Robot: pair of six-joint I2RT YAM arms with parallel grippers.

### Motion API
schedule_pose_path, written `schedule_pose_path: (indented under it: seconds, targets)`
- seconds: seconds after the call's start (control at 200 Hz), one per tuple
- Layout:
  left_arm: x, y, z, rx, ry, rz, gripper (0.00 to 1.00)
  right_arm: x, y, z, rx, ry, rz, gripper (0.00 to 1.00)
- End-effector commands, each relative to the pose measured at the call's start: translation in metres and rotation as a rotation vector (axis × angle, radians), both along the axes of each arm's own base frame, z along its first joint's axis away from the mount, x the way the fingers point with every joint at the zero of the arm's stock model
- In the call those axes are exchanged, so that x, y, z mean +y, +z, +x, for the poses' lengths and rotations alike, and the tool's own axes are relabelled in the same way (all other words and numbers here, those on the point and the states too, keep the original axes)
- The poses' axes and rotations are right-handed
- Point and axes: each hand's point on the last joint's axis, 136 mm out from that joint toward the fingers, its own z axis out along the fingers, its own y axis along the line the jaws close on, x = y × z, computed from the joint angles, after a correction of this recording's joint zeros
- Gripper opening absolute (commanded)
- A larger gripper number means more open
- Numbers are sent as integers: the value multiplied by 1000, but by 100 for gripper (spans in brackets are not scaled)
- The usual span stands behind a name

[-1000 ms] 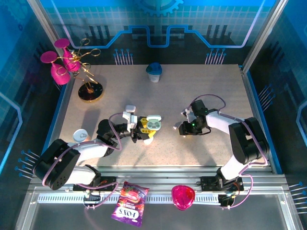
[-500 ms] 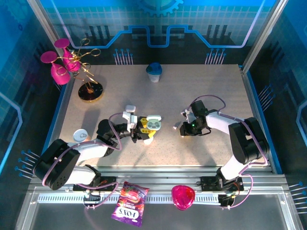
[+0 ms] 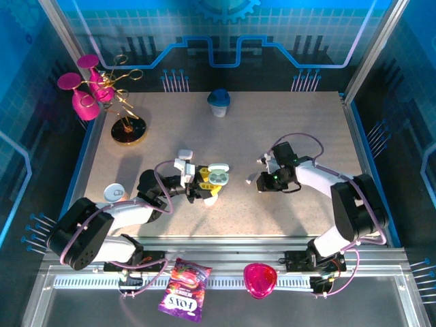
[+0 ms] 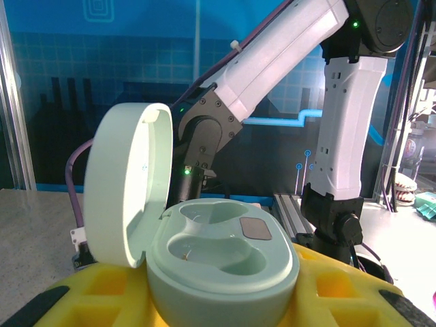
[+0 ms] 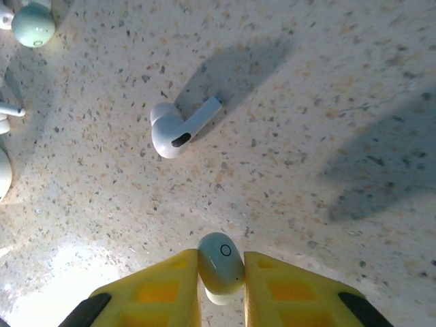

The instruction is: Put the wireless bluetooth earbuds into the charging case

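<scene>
At the near rail lies a snack bag (image 3: 182, 294). Beyond it, on the worktop (image 3: 293, 122), the left tool (image 4: 221, 289) grasps the open mint case (image 4: 225, 255) by its base. The lid (image 4: 126, 191) stands up on the left and both wells show bare. This arm and the case sit just as they did a second ago.

The right tool (image 5: 221, 272) is clenched on a small mint earbud (image 5: 219, 257), which is pinched between the two yellow fingers (image 5: 163, 289) just above the worktop. Its jaws have narrowed over the last second, and the right arm's elbow has swung slightly outward and nearer.

Just past that tool a white earbud (image 5: 178, 129) lies loose on its side, apart from the fingers, with its stem pointing away to the right. From above, it lies between the case and the right tool.

Far back stands a blue cup (image 3: 219, 102).
</scene>
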Motion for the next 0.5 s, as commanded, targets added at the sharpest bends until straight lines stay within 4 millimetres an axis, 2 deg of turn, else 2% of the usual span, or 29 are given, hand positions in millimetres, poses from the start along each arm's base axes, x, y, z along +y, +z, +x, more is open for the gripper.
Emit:
schedule_pose_path:
  seconds: [0.0,0.15,0.495]
  targets:
    - [2,5,-3,-48,-5,-8,23,-14,2,0,-61,-70,-139,20]
    - [1,3,-2,-47,-5,-3,23,-16,7,3,-142,-118,-240,20]
    - [2,4,-3,-48,-3,-5,23,11,-16,-10,-32,-75,-111,24]
